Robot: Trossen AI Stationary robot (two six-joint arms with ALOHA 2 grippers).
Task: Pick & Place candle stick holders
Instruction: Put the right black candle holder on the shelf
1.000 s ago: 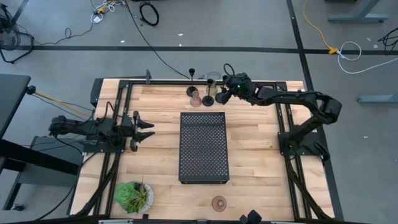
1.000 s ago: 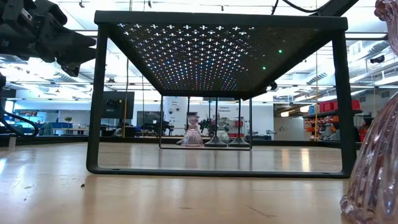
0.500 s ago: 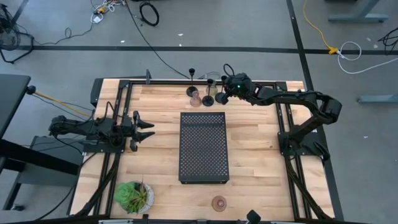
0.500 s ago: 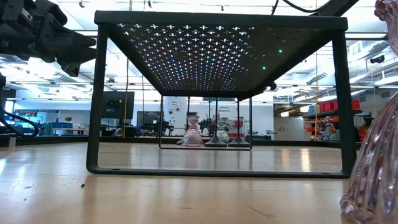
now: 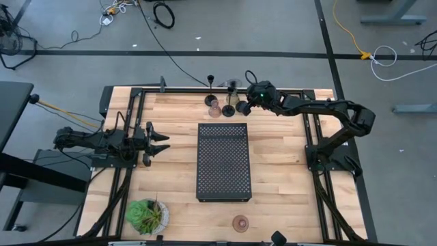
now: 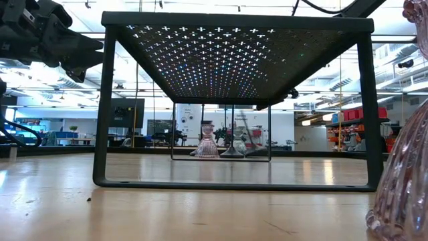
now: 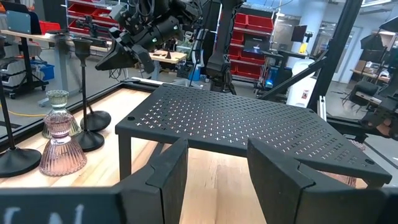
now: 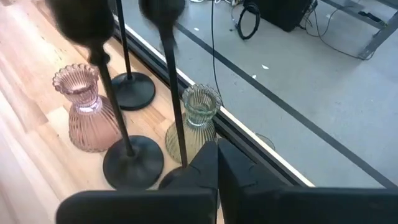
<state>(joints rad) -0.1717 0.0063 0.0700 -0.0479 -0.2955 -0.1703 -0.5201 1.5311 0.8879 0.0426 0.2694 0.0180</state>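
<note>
Three slim black candle stick holders stand at the far edge. The one nearest the right (image 5: 243, 107) is tilted (image 6: 244, 134), and my right gripper (image 8: 217, 163) is shut beside its stem. The other two (image 5: 228, 109) (image 5: 211, 100) stand upright on their round bases. Among them are a pink glass holder (image 8: 84, 115) and a green one (image 8: 199, 112). A brownish glass holder (image 5: 240, 223) sits at the near edge. My left gripper (image 5: 162, 142) waits open at the table's left. My right gripper comes slanting down from the table's right. The outer side of one shut finger (image 8: 202, 163) lies against the black holder's stem (image 8: 182, 155), well above its base. Nothing shows between the fingers. The holder leans with its top toward the table's left.
A black perforated rack (image 5: 224, 161) on four legs stands mid-table. A potted green plant (image 5: 145, 215) is at the near left corner. A black frame rail (image 5: 273, 91) runs along the far edge behind the holders. Bare wood lies on either side of the rack.
My right gripper has shut beside the stem of the rightmost black holder. That holder, upright a second ago, now stands tilted with its top swung toward the table's left. The other holders have stayed in place.
</note>
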